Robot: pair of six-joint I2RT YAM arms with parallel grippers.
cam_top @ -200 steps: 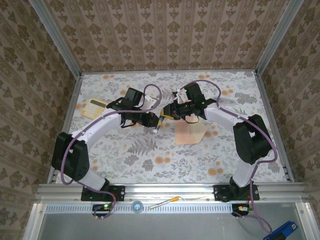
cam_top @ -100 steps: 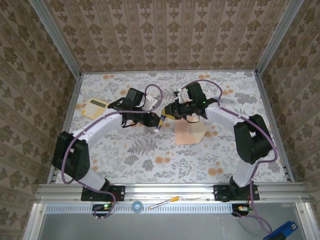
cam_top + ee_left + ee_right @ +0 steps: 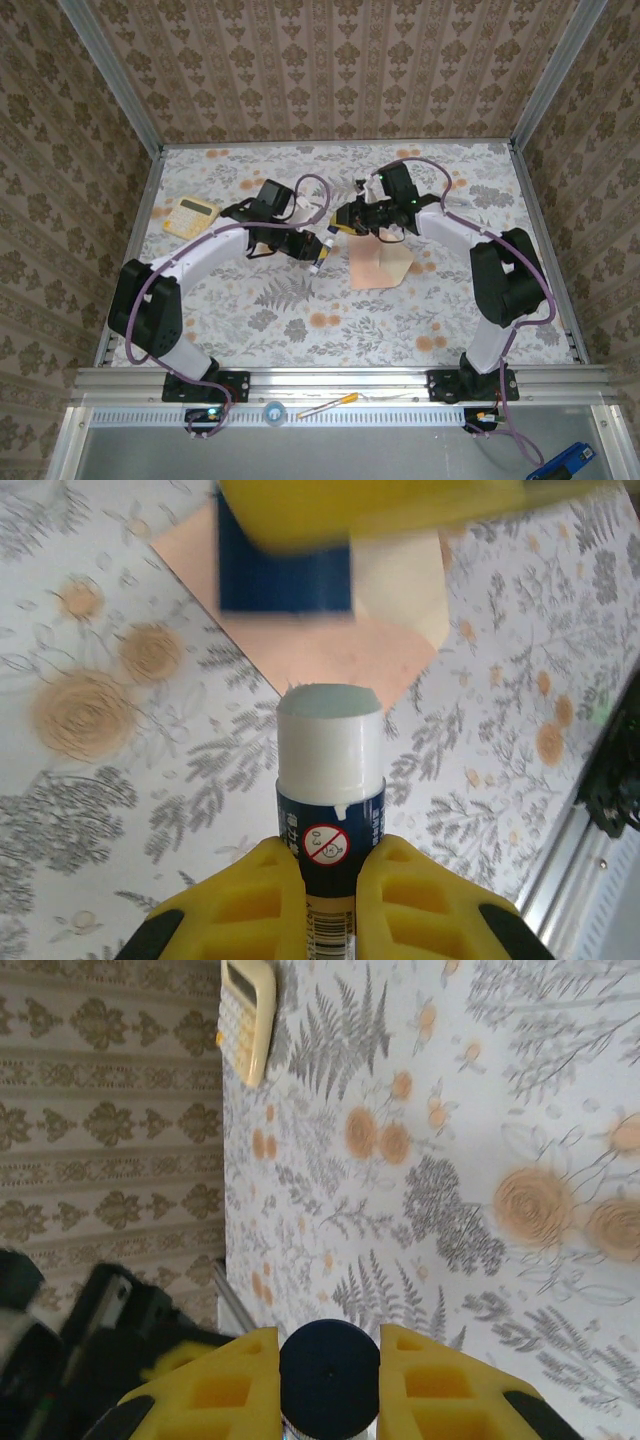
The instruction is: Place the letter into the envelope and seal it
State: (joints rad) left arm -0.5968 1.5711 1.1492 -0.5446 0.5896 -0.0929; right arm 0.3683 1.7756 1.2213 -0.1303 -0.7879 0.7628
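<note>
Gripping the glue stick [image 3: 330,780] with my left end effector [image 3: 332,858], I pinch its cap [image 3: 329,1368] with my right end effector [image 3: 329,1345].

calculator [image 3: 190,215] back left, envelope [image 3: 375,268] roughly centre-right

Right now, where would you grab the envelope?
Probably by its open flap, coming in low from the right. The envelope lies flat on the table, so only an edge can be pinched, and the pale flap points out that way.
</note>
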